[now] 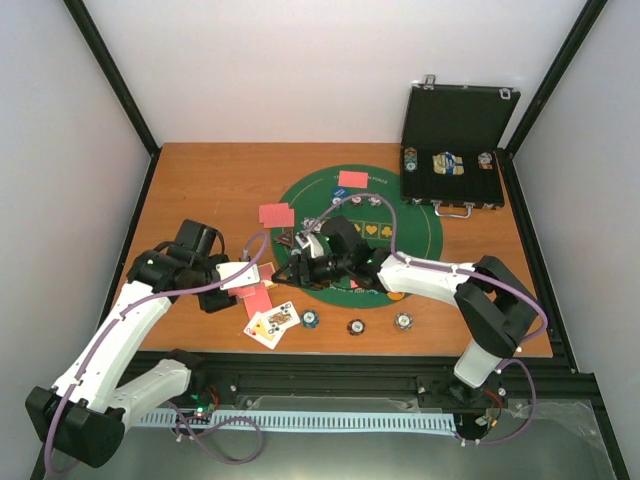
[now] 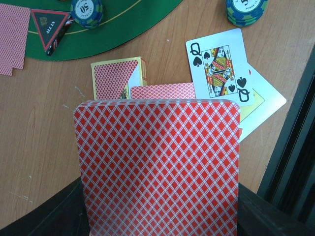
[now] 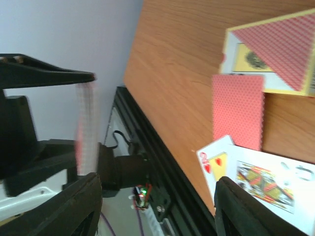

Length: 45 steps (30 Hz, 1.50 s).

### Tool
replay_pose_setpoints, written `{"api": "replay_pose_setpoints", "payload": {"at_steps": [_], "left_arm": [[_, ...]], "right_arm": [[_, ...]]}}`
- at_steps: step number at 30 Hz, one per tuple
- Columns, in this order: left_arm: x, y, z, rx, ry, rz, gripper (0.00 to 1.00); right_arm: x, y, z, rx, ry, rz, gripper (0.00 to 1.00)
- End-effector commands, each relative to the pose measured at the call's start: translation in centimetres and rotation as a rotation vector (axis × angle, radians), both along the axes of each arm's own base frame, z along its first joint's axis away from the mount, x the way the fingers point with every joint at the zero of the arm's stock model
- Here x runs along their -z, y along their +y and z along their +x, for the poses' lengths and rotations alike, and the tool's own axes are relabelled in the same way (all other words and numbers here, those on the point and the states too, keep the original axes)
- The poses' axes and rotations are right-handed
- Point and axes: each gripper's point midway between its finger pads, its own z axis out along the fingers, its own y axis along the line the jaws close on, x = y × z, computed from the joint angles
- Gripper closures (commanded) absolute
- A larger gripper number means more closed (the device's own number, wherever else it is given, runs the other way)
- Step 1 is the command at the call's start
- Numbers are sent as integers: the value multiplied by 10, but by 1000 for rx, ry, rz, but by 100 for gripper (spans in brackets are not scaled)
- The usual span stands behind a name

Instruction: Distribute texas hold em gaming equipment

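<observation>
Firmly, the left hand (image 2: 162, 219) pinches a red-backed card stack (image 2: 157, 167) while the right hand (image 3: 157, 206) gapes empty.

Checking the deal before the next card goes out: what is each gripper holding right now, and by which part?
The left gripper pinches the red-backed deck across its side edges, near its wrist-side end. The right gripper is open, holding nothing.

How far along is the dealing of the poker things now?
Done: face-down cards, face-up cards and chips lie out. In hand: the left jaws clamp the deck; the right jaws stand open near it. Left: more chips sit in the case.
</observation>
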Motion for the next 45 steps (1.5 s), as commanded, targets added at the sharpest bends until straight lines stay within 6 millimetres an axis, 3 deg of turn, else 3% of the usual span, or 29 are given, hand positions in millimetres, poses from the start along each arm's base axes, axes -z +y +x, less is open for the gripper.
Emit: {"api": "replay_pose_setpoints", "payload": {"at_steps": [1,21,29,35,45], "left_arm": [[-18,-5,3,0,-29,-35,70],[-19,-5,3,5,-34,-33,70],[-20,-5,3,6,-36,-35,70],[-23,-4,4,8,-45,-32,70],[-29,-7,5,15,-60,-51,71]], "right_arm": [[-38,28,-4,-7,-60,134,37],[-32,93,-34,-148,30,219,38],[-17,107,-35,-162,74,199,40],[-2,104,-31,-152,80,149,44],[14,71,-17,-87,100,111,45]]}}
